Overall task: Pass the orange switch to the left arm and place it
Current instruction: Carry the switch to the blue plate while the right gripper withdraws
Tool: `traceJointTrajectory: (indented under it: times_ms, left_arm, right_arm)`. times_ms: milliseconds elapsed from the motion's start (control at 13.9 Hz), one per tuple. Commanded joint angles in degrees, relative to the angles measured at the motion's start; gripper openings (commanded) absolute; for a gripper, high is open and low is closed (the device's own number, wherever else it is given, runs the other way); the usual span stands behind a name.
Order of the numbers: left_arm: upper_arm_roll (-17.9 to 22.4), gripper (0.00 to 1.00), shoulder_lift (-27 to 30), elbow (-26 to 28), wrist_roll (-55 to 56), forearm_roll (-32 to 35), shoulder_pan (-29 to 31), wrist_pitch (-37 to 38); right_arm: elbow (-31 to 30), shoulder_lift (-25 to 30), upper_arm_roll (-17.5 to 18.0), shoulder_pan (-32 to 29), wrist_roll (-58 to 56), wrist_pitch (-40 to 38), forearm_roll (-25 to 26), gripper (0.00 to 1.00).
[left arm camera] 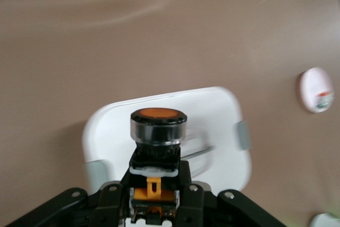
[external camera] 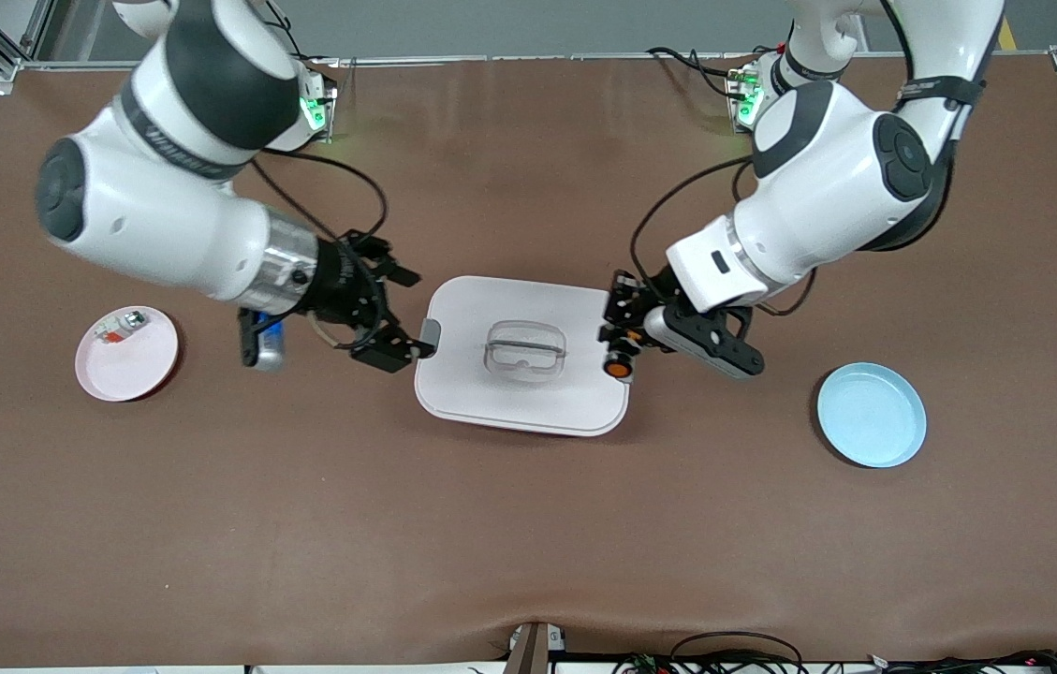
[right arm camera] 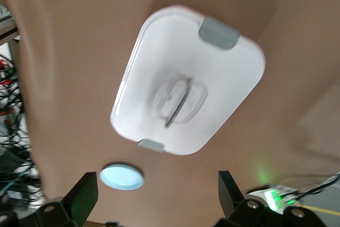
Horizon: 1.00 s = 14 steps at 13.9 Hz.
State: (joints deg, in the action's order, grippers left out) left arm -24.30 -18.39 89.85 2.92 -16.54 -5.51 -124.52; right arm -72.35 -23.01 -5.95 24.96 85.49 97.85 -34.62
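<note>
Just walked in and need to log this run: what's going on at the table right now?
The left gripper holds the tiny black push-button switch with an orange round cap over the edge of the large white rounded box with grey latches, at the left arm's end of it. The right gripper is open and empty, over the box's edge at the right arm's end. A small white-silver part lies on the round pink plate; the round blue plate holds nothing.

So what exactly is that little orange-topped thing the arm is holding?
The orange switch is a small push-button part: a round orange cap in a clear-looking, dark-rimmed collar, on a black body with an orange clip. It looks like plastic. The left gripper is shut on its body, holding it in the air over the edge of the white box at the left arm's end.
</note>
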Motion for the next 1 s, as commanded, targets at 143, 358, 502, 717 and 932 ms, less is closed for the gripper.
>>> traceJointTrajectory:
  times_ms: [143, 358, 502, 717, 932]
  left_arm:
    - [-0.2, 0.00, 0.7, -0.3, -10.1, 9.9, 5.2, 7.0]
    - [-0.1, 0.00, 0.3, -0.1, -23.6, 13.5, 10.2, 11.1]
    - [-0.2, 0.00, -0.2, 0.5, -34.3, 17.0, 13.7, 11.9]
    - [-0.2, 0.00, -1.1, 3.3, -45.4, 24.2, 16.8, 11.8]
    - [-0.2, 0.00, -4.2, 4.2, -57.6, 28.1, 20.7, 11.6]
  right_arm:
    - [5.5, 0.2, 0.1, -10.1, -16.1, -14.8, 0.5, 1.00]
    - [5.7, 0.1, 0.2, -13.3, -29.6, -20.1, 8.3, 1.00]
    - [6.4, 0.1, 0.1, -15.1, -40.7, -24.4, 14.1, 1.00]
    - [7.7, 0.0, 0.1, -17.7, -59.3, -28.7, 22.3, 1.00]
    - [7.7, -0.1, 0.3, -17.4, -75.3, -29.6, 32.0, 1.00]
